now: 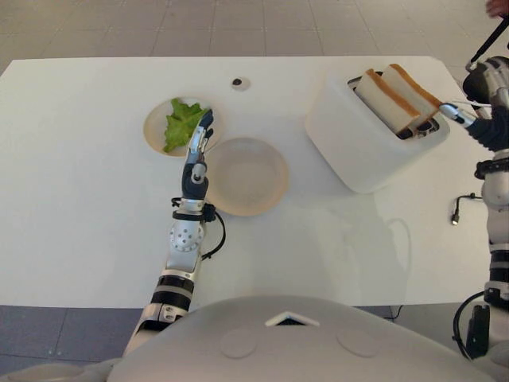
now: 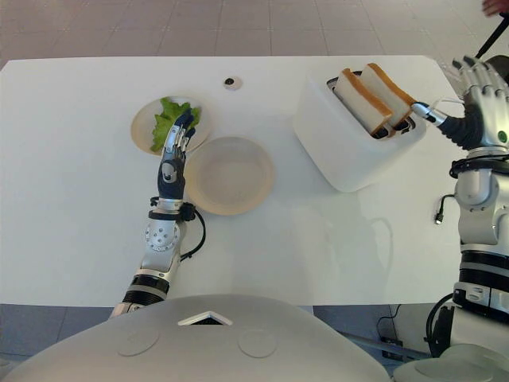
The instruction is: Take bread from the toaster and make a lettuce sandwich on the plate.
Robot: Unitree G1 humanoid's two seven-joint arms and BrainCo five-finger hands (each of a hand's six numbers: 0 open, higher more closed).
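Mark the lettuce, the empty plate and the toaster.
lettuce (image 1: 180, 126), left eye view, middle of the leaf
empty plate (image 1: 248, 177), left eye view, bare centre
toaster (image 1: 354, 150), left eye view, white side wall

No legible text, labels or numbers.

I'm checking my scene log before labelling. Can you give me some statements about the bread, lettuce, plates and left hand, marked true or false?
1. Two bread slices stand in the toaster. True.
2. The lettuce lies on the small plate. True.
3. The larger plate holds a slice. False: it is bare.
4. The left hand grips a slice. False: it holds nothing, and its fingers lie straight beside the lettuce.
5. Both plates sit to the right of the toaster. False: they sit to its left.
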